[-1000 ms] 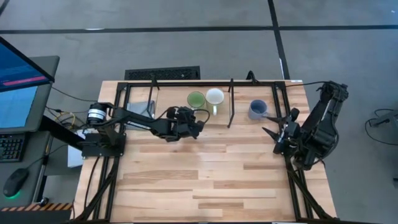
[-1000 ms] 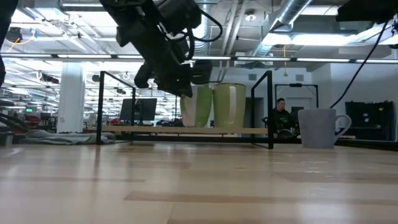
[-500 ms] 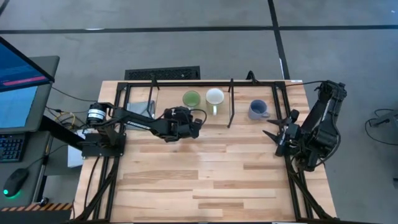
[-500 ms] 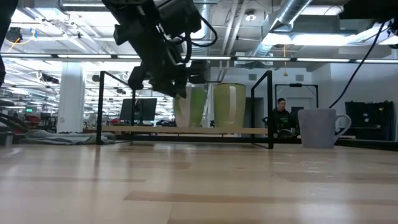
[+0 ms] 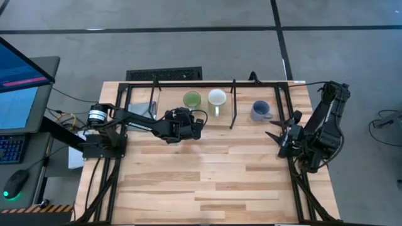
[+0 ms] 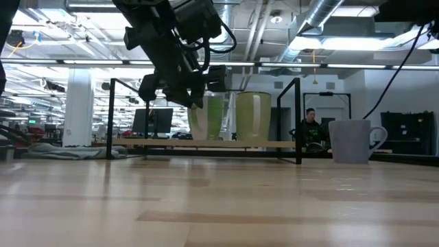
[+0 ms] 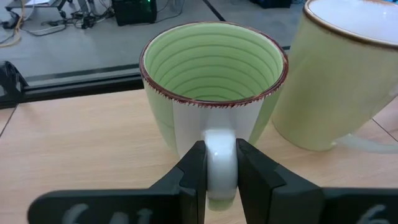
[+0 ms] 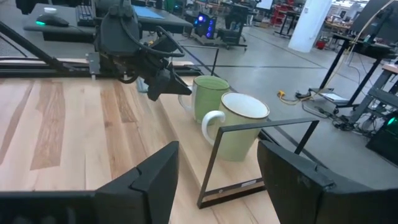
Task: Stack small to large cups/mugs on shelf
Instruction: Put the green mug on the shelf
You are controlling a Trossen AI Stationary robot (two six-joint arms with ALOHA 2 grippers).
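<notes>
**A:** Where did the green mug [image 7: 211, 93] stand?

**B:** On the shelf [image 5: 169, 105], upright, just beside the cream mug [image 5: 217, 97]; in the left wrist view the two looked close to touching. The left hand [image 7: 219, 180] was pinched narrow on the green mug's handle. The blue-grey mug [image 5: 259, 110] sat apart on the desk [image 5: 213, 176], outside the shelf frame, near the right hand [image 5: 281, 134], which hung with its fingers spread wide and held nothing.

**A:** What could have gone wrong from there?

**B:** The hold was only on a thin, smooth handle, so the mug might have swung or slipped if lifted quickly. Being so near the cream mug, a sideways move could have knocked it. The black upright rods stood close too, and the arm could have caught one.

**A:** And the surroundings?

**B:** The desk was pale wood planks; the shelf a lighter board in a thin black frame. Beyond it lay an open workshop with ceiling pipes, monitors, and a person [image 6: 310, 127] seated far back.
</notes>
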